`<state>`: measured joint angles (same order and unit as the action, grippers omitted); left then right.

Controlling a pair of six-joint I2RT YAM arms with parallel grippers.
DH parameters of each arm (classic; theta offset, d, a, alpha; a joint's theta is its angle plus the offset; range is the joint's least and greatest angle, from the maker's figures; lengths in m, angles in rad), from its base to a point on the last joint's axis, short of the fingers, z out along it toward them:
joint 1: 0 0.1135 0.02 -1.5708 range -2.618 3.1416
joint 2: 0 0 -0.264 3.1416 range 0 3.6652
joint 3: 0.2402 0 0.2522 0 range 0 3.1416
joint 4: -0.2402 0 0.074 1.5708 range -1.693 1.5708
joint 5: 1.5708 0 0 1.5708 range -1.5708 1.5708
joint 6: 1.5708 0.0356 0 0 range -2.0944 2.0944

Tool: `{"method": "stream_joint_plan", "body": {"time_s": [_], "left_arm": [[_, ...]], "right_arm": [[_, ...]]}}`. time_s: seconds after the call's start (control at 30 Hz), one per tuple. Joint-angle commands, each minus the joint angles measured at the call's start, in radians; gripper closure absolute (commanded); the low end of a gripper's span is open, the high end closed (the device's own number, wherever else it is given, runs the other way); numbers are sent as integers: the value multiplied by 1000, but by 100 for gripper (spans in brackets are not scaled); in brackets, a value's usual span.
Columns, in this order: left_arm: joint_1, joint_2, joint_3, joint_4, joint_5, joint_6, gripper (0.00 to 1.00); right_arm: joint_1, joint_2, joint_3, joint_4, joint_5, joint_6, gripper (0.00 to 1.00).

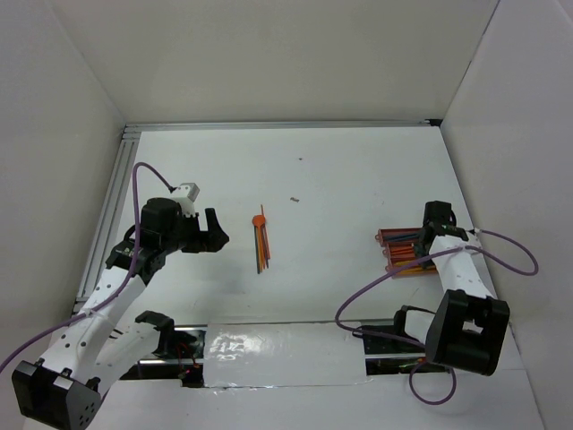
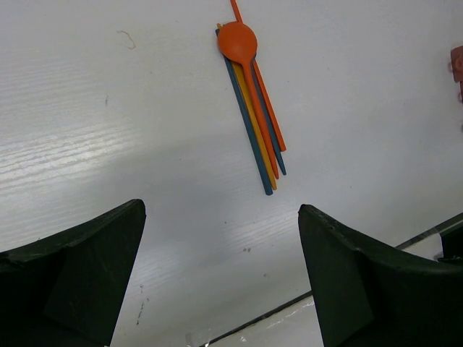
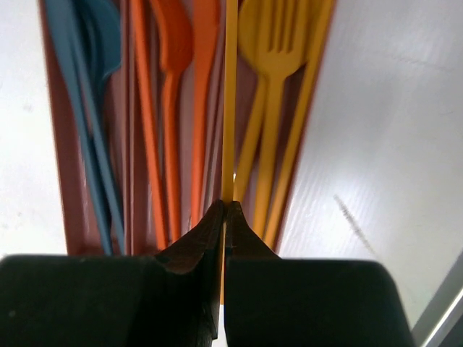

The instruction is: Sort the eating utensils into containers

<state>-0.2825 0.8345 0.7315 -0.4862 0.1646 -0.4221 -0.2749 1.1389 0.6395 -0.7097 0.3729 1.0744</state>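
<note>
Right fingers (image 3: 192, 242) are pinched shut on a thin yellow stick (image 3: 230, 101). Only the right wrist view shows this; in the top view the grip is hidden under the wrist. The stick runs lengthwise over the tray (image 3: 56, 159), along the divider between the orange trough and the yellow one. Cannot tell which trough it sits over, or whether it touches the tray.

Close up, the tray holds blue utensils (image 3: 83, 65) in the trough farthest from the stick, orange utensils (image 3: 173, 65) in the middle, and yellow forks (image 3: 278, 61) just beside the stick. The top view gives the tray only as a reddish block with coloured strips, partly covered by the right arm (image 1: 461, 287).

The loose bundle (image 1: 261, 240) of utensils lies on the white surface (image 1: 358, 170), well apart from the tray, on the left arm's side of it. The left wrist view resolves it — an orange spoon (image 2: 239, 43) on top, bowl at the far end, with blue, yellow and orange sticks packed side by side under and beside it. The top view shows it smaller, with the spoon's round bowl and the coloured sticks still visible.

Left fingers (image 2: 79, 267) are spread wide and hold nothing, hovering near the bundle on the side away from the tray, not touching it.

A reddish bit (image 2: 457, 65) sits at the right edge of the left wrist view — too little shows to tell what it is.
</note>
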Motion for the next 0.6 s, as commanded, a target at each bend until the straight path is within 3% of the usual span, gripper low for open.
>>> {"method": "stream_joint_plan", "body": {"time_s": [0.0,0.23,0.57], "left_arm": [[-1,-6,23,35,26,-4,0],[-3,-17,22,35,23,-1,0],[0,-14,20,34,24,5,0]], "right_arm": [[57,-7,9,12,24,64,100],[108,-10,-12,-55,57,180,100],[112,-41,-31,-56,83,209,100]]}}
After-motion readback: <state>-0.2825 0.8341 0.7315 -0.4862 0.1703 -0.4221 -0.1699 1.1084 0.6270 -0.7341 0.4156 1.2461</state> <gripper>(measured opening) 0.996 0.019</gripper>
